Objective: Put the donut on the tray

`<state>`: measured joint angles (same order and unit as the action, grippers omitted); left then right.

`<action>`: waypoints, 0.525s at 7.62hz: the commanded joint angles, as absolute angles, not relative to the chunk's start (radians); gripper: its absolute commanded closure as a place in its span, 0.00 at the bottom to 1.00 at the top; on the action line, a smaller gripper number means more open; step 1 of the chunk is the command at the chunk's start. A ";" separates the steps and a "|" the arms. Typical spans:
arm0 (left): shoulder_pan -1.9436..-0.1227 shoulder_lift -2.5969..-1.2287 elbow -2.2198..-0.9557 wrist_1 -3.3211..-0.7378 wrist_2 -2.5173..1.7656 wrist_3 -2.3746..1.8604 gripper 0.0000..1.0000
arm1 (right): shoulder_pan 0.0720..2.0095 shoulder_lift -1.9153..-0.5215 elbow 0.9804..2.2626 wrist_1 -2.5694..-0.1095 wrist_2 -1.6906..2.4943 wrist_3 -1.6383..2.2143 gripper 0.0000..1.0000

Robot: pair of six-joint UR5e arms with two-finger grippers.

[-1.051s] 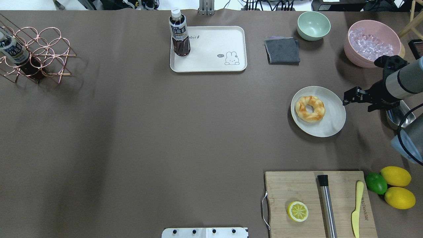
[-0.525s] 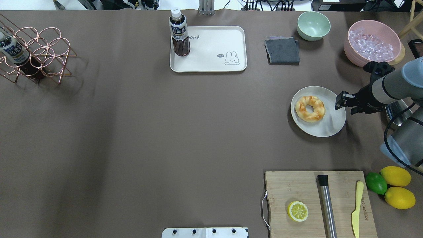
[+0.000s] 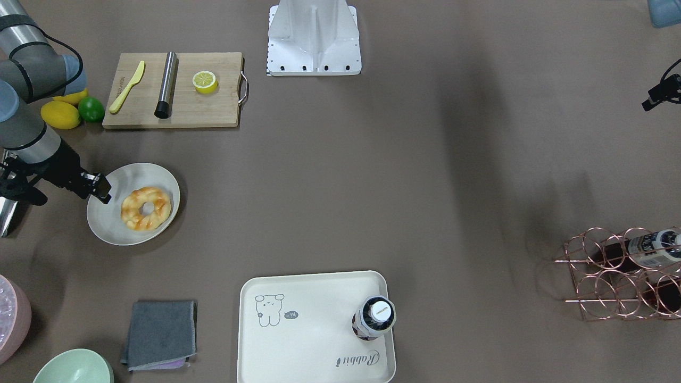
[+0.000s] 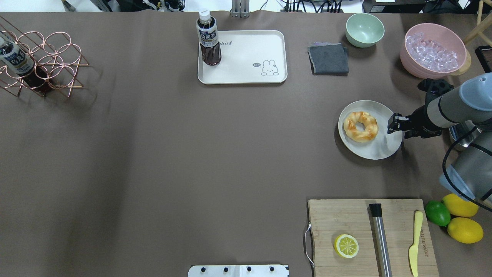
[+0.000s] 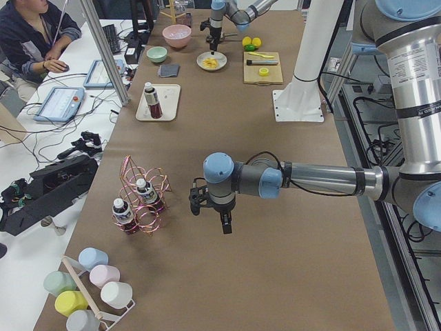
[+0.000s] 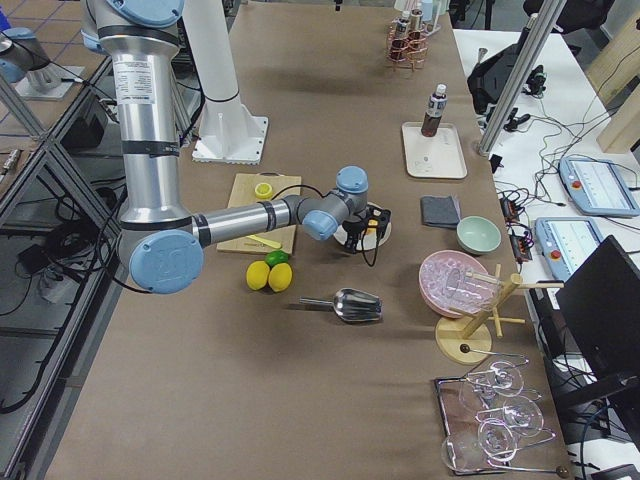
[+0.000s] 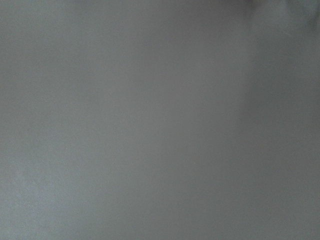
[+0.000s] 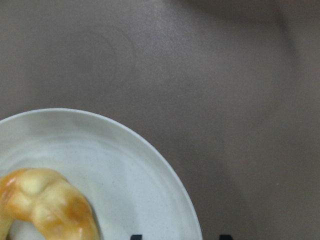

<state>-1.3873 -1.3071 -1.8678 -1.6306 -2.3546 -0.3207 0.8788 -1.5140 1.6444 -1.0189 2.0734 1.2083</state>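
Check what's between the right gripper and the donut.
Only a bare stretch of the plate lies between the right gripper and the donut; nothing else. Clearest in the overhead view.

Surface [image 4: 153, 154]: brown and matte, carrying everything listed here.
Plate [image 4: 384, 148]: round, off-white, right of centre.
Board [image 4: 334, 215]: wooden, at the near right; on it a lemon half [image 4: 346, 246], a steel bar [image 4: 380, 238] and a yellow knife [image 4: 415, 246], each apart from the others.
Fruit: a lime [image 4: 437, 213] and two lemons [image 4: 465, 230], just beside the board.
Cloth [image 4: 328, 58]: grey, folded, near a green bowl [image 4: 364, 29] at the far edge.
Pink bowl [image 4: 413, 67]: filled with ice [image 4: 432, 52], far right.
Rack [image 3: 612, 271]: copper wire, far left, with bottles [image 4: 15, 57] in it.
Upright bottle [image 4: 208, 38]: dark drink, white cap, far edge.
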 commanded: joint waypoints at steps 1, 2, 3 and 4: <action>-1.381 -1.308 -1.867 -1.631 -2.355 -0.322 0.02 | 0.868 -1.522 1.646 -1.019 2.063 1.210 0.47; -1.381 -1.307 -1.867 -1.629 -2.355 -0.322 0.02 | 0.867 -1.526 1.646 -1.019 2.063 1.219 0.60; -1.381 -1.307 -1.867 -1.631 -2.355 -0.322 0.02 | 0.867 -1.529 1.654 -1.019 2.065 1.223 0.91; -1.381 -1.307 -1.867 -1.631 -2.355 -0.321 0.02 | 0.867 -1.528 1.661 -1.019 2.065 1.224 1.00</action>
<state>-1.3808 -1.3073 -1.8669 -1.6301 -2.3546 -0.3221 0.8676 -1.5265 1.6500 -1.0186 2.0641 1.2191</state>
